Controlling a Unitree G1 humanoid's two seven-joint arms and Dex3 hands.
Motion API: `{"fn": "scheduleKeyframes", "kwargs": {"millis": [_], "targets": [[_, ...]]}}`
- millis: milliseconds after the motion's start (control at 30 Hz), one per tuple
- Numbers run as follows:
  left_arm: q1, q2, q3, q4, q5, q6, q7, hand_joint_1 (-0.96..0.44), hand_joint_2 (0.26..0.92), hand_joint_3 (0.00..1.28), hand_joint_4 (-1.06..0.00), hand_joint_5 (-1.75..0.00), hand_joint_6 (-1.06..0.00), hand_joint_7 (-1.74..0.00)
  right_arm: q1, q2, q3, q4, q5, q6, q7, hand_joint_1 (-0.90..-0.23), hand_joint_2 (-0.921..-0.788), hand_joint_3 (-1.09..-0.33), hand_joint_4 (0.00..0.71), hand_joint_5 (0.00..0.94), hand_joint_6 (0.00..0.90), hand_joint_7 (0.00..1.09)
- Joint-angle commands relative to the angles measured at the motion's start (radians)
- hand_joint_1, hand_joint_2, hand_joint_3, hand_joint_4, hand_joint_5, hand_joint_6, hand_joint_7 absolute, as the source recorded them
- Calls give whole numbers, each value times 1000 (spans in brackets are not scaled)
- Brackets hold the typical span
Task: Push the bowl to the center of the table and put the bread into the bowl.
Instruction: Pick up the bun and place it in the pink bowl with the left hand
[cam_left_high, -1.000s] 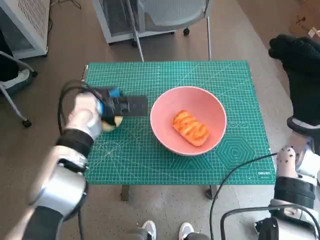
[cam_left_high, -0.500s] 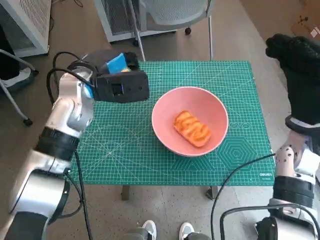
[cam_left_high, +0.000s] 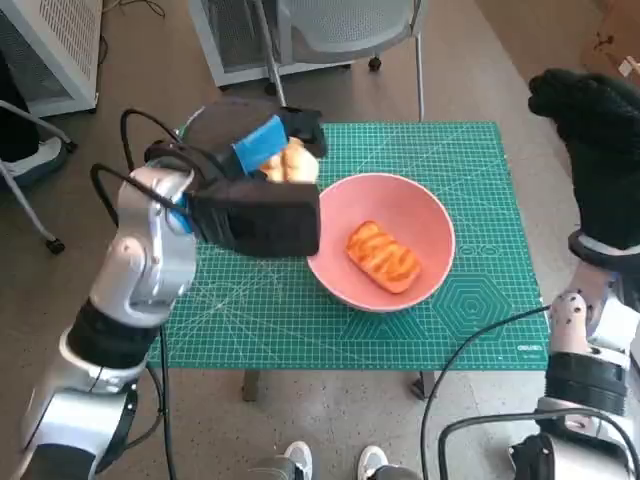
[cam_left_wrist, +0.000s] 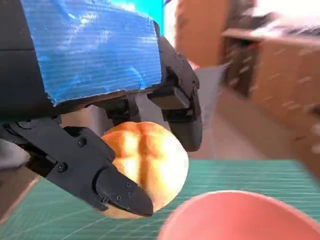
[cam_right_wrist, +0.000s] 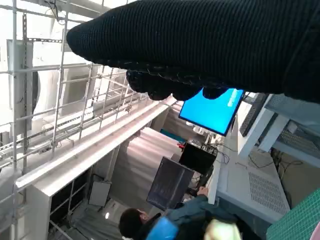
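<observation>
A pink bowl (cam_left_high: 385, 205) stands near the middle of the green mat (cam_left_high: 300, 310), with an orange-striped bread (cam_left_high: 382, 256) lying inside it. My left hand (cam_left_high: 262, 150) is raised above the mat just left of the bowl and grips a round golden bun (cam_left_high: 290, 163). In the left wrist view the bun (cam_left_wrist: 145, 165) sits between black fingers (cam_left_wrist: 100, 180), just above the bowl's rim (cam_left_wrist: 240, 215). My right hand (cam_left_high: 590, 130) in its black glove hangs high beyond the table's right edge, fingers curled, holding nothing I can see.
A chair base (cam_left_high: 300, 40) stands behind the table. A white rack (cam_left_high: 50, 40) is at the far left. Cables (cam_left_high: 480, 350) hang at the table's front right. A person's shoes (cam_left_high: 335, 462) show below the front edge.
My left hand has lifted the bun off the mat's left side and carried it up and rightward toward the bowl. Bowl, striped bread and right hand stay put.
</observation>
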Motion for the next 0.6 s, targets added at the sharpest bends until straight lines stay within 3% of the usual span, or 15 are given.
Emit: {"fn": "scheduleKeyframes", "kwargs": {"millis": [33, 300, 600], "targets": [[-2, -69, -59, -77, 34, -7, -8, 2, 892, 68, -769, -1134, -673, -1067, 10, 21, 11, 8, 3, 17, 9, -658, -921, -741, 316, 1, 424, 2], [-32, -148, -148, 19, 80, -64, 3, 2, 912, 54, -752, -1146, -634, -1116, 18, 23, 12, -2, 5, 23, 7, -658, -921, -742, 317, 1, 422, 1], [-59, -195, -163, 171, 28, -180, -13, 3, 917, 73, -692, -1211, -631, -1119, 31, 23, 10, -26, -1, 27, -3, -661, -921, -739, 318, 1, 423, 1]]}}
